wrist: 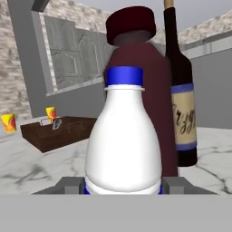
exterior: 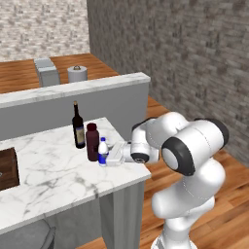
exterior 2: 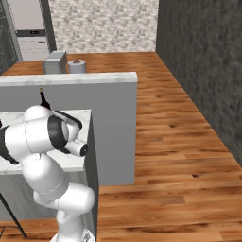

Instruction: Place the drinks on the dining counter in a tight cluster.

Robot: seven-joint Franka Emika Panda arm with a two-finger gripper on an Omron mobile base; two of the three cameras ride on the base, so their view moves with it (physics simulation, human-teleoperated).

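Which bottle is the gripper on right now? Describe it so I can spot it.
On the marble dining counter, near its right end, three bottles stand close together. The water bottle is nearest the gripper: the smallest, white-bodied with a blue cap, unlike the dark maroon bottle and wine bottle.

A floor (exterior 2: 179, 156) of warm brown wood planks runs from the foreground toward 12 o'clock. A dark grey brick wall (exterior: 194, 58) closes the room at 3 o'clock, and a paler, mottled stone wall (exterior 2: 104, 26) stands across the far end at 12 o'clock. A grey partition (exterior: 112, 104) capped with a pale marble ledge crosses the middle of the room. Beyond it, toward 11 o'clock, a small grey box-shaped piece (exterior: 47, 72) sits on the floor just beside a round pale stool-like piece (exterior: 77, 73). At 10 o'clock, white cabinet fronts (exterior 2: 29, 28) rise against the far wall. Light is even, with soft shadows.
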